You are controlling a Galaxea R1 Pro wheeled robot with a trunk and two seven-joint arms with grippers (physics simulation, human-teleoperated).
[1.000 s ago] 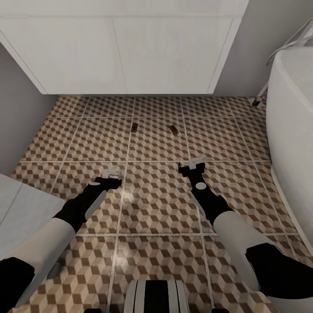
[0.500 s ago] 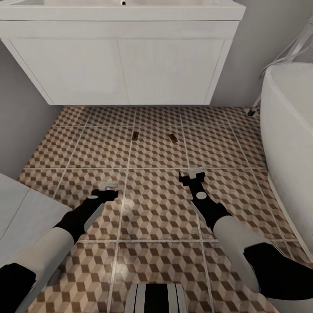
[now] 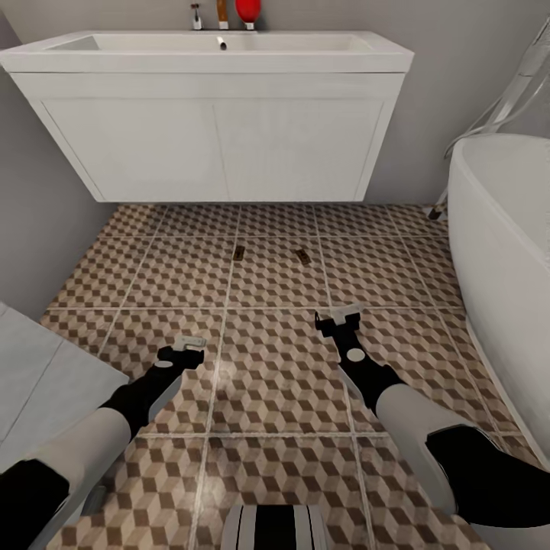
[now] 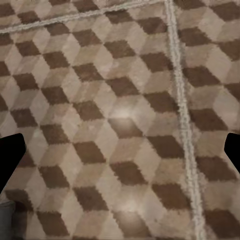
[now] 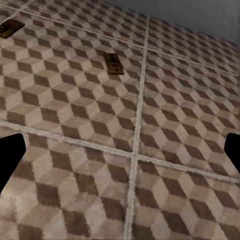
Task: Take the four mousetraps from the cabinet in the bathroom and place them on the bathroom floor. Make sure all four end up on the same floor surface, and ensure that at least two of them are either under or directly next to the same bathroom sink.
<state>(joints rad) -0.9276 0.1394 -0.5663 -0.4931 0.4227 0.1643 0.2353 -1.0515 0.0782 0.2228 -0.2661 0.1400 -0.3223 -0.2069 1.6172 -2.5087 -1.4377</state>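
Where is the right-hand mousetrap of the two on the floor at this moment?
In the head view the mousetrap lies flat on the bathroom floor, in front of the sink, right of the other mousetrap and ahead of the right gripper.

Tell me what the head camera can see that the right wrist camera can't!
Head view alone: the white sink with its red ball, the bathtub, and both arms ending in the left hand and right hand. Right wrist view alone: the traps' dark wire up close. Both share two mousetraps, seen also at and, lying on the cube-patterned bathroom floor.
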